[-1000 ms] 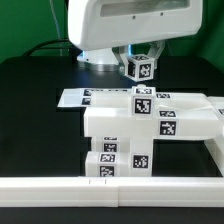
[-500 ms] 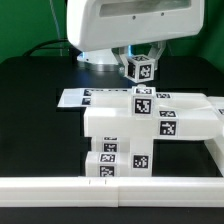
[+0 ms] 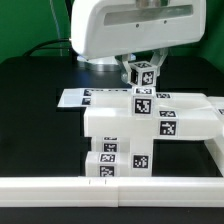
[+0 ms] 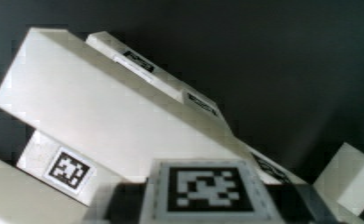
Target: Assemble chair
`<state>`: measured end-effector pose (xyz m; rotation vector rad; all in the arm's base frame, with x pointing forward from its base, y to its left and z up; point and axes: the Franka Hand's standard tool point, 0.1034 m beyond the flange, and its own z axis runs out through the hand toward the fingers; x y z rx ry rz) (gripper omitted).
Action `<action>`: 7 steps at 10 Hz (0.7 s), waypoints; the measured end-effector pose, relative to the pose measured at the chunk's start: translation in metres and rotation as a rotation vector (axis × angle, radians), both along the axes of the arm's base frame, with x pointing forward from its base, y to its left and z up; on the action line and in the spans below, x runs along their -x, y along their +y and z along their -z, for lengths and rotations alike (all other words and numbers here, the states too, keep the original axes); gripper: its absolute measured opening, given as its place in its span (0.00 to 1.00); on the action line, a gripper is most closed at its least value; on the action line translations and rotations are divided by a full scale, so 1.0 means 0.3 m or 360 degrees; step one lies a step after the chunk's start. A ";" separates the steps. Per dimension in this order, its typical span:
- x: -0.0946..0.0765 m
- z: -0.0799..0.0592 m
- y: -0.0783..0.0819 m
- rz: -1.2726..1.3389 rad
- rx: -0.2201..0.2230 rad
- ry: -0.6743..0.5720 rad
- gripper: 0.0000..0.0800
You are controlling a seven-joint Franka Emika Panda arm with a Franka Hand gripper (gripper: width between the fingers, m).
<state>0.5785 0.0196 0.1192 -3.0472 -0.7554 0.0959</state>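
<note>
My gripper hangs under the big white arm head and is shut on a small white cube with black-and-white tags, held in the air just above and behind the chair. The partly joined chair is a blocky white piece with several tags, standing mid-table with a long block reaching toward the exterior view's right. In the wrist view the cube's tag fills the space between my dark fingers, and the chair's long white blocks lie below.
The marker board lies flat behind the chair at the exterior view's left. A long plain white rail runs across the front edge. The table is black; the arm's base stands at the back.
The arm head has shifted a little toward the exterior view's right, and the held cube has moved slightly right and down toward the chair.
</note>
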 end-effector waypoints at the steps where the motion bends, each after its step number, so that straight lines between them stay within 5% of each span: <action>1: 0.002 0.004 0.003 -0.0003 0.0000 0.0003 0.35; 7: 0.004 0.023 0.002 -0.0004 0.0005 0.0011 0.34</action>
